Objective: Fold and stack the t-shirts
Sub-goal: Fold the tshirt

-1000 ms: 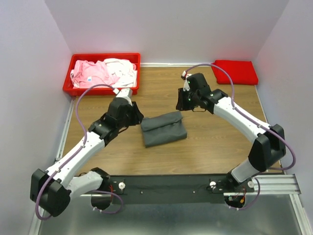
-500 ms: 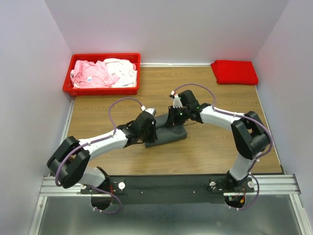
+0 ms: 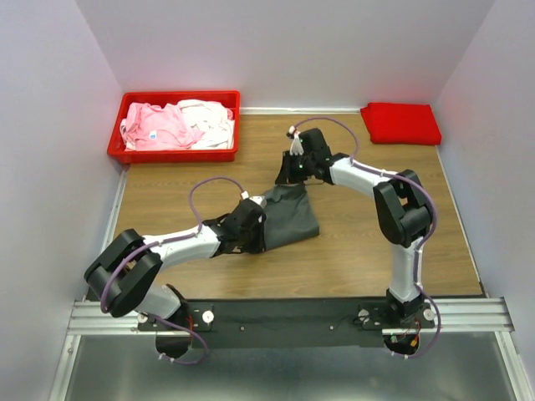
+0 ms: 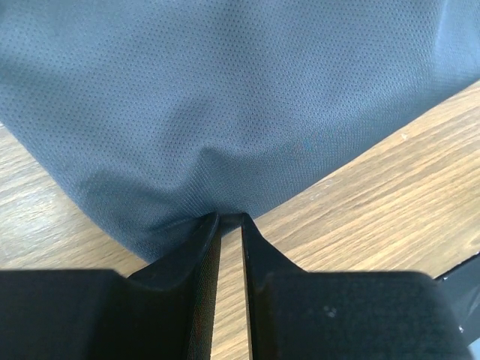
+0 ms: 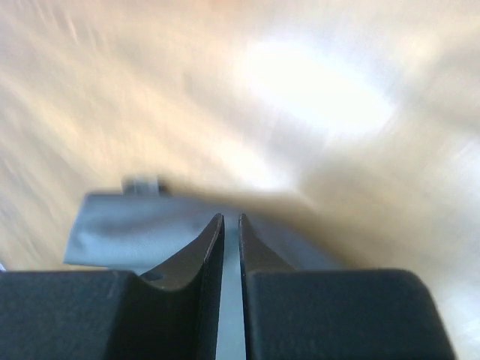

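Note:
The dark grey t-shirt (image 3: 292,217) lies partly folded at mid-table. My left gripper (image 3: 257,224) is shut on its left edge; in the left wrist view the fingertips (image 4: 230,217) pinch a fold of the grey cloth (image 4: 225,97) low over the wood. My right gripper (image 3: 288,177) is shut on the shirt's far corner and holds it pulled up and away. The right wrist view is blurred, with grey cloth (image 5: 120,225) around the closed gripper (image 5: 230,217). A folded bright red t-shirt (image 3: 401,123) lies at the far right corner.
A rigid red bin (image 3: 231,125) at the far left holds crumpled pale pink (image 3: 155,125) and white (image 3: 209,117) shirts. White walls close in the table on three sides. The arm bases sit on a black rail (image 3: 284,322) at the near edge.
Both arms moved in onto the folded grey shirt and shut on it. The right gripper has since pulled its corner toward the far side, stretching the shirt out of its neat fold.

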You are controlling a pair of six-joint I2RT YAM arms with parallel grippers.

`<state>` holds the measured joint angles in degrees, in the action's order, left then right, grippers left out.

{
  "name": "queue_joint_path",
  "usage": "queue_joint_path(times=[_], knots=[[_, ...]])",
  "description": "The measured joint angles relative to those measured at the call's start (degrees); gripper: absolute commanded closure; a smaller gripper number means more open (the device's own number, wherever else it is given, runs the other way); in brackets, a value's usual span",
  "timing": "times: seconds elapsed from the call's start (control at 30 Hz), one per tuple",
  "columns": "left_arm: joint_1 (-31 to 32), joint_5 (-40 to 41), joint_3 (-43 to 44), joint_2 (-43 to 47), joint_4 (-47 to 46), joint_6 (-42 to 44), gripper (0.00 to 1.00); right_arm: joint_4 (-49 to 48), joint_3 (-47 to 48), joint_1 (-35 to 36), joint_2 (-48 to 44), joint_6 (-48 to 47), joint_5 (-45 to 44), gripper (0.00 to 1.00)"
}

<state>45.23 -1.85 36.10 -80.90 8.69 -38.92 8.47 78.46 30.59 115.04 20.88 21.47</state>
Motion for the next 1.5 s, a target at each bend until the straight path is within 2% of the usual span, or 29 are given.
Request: queue_joint_path(times=[0.07,0.23,0.37,0.47,0.57,0.7,0.8,0.93,1.23,1.37,1.5], knots=[[0.0,-0.3,-0.3,0.2,-0.4,0.0,0.75,-0.5,5.2,-2.0,2.0,0.0,-0.1,0.77],[0.1,-0.3,-1.4,3.7,0.5,-0.7,0.73,-1.8,7.8,-4.9,0.5,0.8,2.6,0.75],[-1.0,0.1,-1.7,12.9,-0.6,-2.4,0.73,-2.6,1.2,-4.8,-4.8,2.2,6.6,0.75],[-4.3,-0.6,-1.7,15.6,-4.4,-3.0,0.73,-3.3,-5.3,-4.8,-9.1,3.1,10.3,0.74],[-8.5,-1.7,-1.5,12.9,-7.6,-3.0,0.73,-4.9,-9.8,-5.1,-11.3,4.1,14.5,0.74],[-12.1,-3.9,0.0,5.1,-11.4,-2.8,0.76,-9.0,-12.4,-5.2,-10.9,6.0,20.4,0.74],[-15.1,-5.5,2.8,-2.8,-13.6,-2.6,0.76,-12.8,-12.2,-5.4,-7.7,7.1,23.2,0.74],[-19.5,-6.8,4.7,-8.5,-16.8,-2.5,0.76,-18.4,-12.5,-6.7,-1.8,10.3,25.4,0.74],[-29.2,-16.2,1.6,-14.8,-28.8,-5.7,0.76,-30.5,-13.9,-16.0,9.6,19.8,30.8,0.74],[-30.0,-20.7,0.4,-16.1,-32.9,-7.3,0.73,-32.0,-14.2,-16.0,9.3,20.4,31.3,0.7],[-30.0,-21.4,-1.0,-11.2,-30.4,-7.2,0.66,-31.8,-17.7,-16.1,3.7,21.2,31.1,0.6]])
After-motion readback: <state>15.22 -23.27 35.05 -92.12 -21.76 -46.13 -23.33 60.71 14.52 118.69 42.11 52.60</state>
